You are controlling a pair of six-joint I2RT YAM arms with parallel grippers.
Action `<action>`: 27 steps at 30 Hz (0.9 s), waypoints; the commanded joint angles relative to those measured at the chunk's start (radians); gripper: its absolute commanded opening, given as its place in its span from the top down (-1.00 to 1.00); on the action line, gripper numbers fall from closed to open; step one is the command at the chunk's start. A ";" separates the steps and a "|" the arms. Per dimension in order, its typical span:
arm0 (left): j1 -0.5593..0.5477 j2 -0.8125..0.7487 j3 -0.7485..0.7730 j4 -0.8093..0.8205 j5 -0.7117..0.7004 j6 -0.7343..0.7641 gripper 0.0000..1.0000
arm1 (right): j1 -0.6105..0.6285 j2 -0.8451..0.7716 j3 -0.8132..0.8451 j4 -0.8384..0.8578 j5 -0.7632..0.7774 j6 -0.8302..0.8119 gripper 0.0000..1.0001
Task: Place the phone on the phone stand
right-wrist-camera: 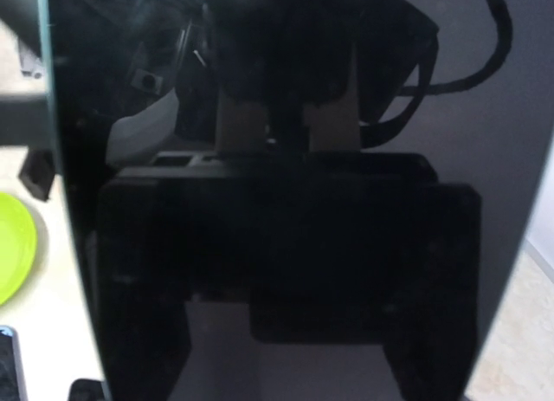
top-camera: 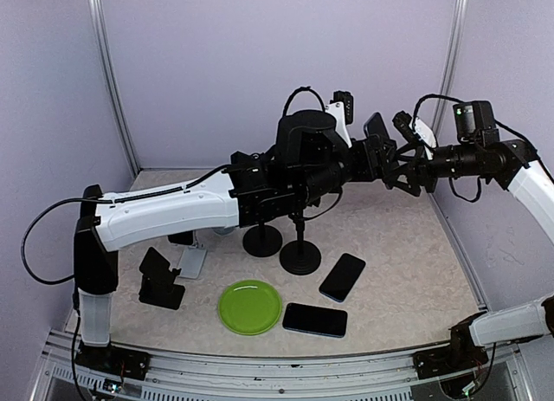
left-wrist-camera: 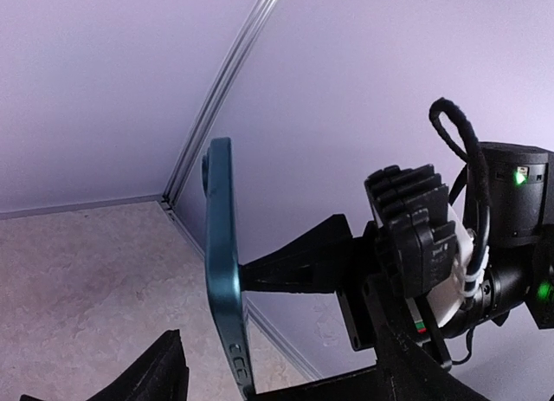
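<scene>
A dark teal phone (top-camera: 378, 126) stands upright in the air at the back right, between my two grippers. In the left wrist view it is edge-on (left-wrist-camera: 223, 245). My left gripper (top-camera: 370, 154) has its fingers (left-wrist-camera: 164, 371) spread, with a visible gap to the phone. My right gripper (top-camera: 401, 163) faces the screen, and one of its fingers (left-wrist-camera: 294, 254) touches the screen side. The screen (right-wrist-camera: 286, 115) fills the right wrist view, so its grip is hidden. Two black pole phone stands (top-camera: 300, 255) (top-camera: 262, 239) stand mid-table, their tops hidden by my left arm.
Two more dark phones (top-camera: 342, 276) (top-camera: 315, 320) lie flat at the front right. A green plate (top-camera: 249, 306) sits at the front middle. A black folding stand (top-camera: 161, 278) and a white one (top-camera: 192, 261) are at the left. Walls enclose the back and sides.
</scene>
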 commanded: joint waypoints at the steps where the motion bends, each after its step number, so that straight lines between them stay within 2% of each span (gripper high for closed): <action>1: 0.021 0.040 0.069 0.042 -0.007 -0.006 -0.38 | 0.014 -0.032 0.034 0.021 -0.055 0.015 0.55; 10: 0.043 0.136 0.200 0.046 0.040 0.017 0.09 | 0.019 -0.044 0.020 0.011 -0.077 0.002 0.56; 13: 0.046 0.148 0.208 0.054 0.056 0.007 0.34 | 0.020 -0.051 0.012 0.014 -0.075 0.001 0.56; 22: 0.046 0.154 0.206 0.074 0.074 0.011 0.76 | 0.020 -0.055 0.009 0.019 -0.084 -0.001 0.56; 24: 0.046 0.151 0.202 0.084 0.079 0.019 0.93 | 0.020 -0.055 0.005 0.017 -0.105 -0.010 0.46; 27: 0.046 0.139 0.190 0.111 0.100 0.037 1.00 | 0.020 -0.060 0.002 -0.015 -0.191 -0.057 -0.07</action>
